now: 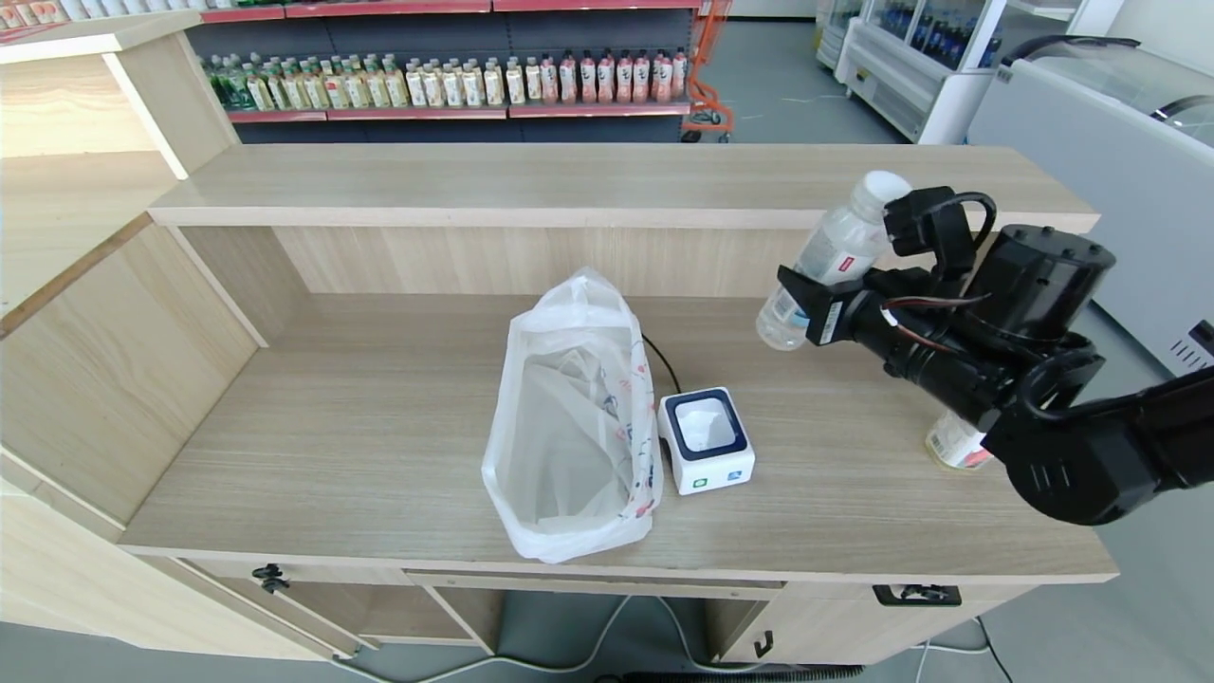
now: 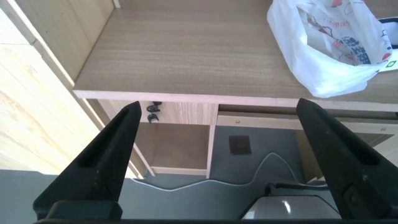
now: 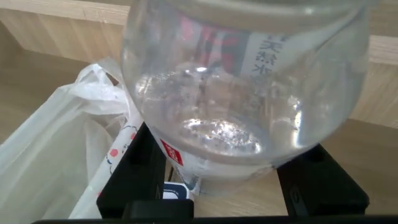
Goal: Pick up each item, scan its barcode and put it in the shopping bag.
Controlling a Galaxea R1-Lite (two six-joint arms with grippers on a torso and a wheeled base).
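My right gripper is shut on a clear water bottle with a white cap and a red-and-white label, held tilted in the air above the counter's right side. In the right wrist view the bottle's body sits between the black fingers. A white shopping bag stands open mid-counter, with a white barcode scanner just to its right. Another labelled item stands on the counter, partly hidden behind the right arm. My left gripper hangs open and holds nothing, out beyond the counter's front edge, left of the bag.
The wooden counter has a raised back ledge and a side wall on the left. A black cable runs from the scanner behind the bag. Store shelves with bottles and freezers stand beyond.
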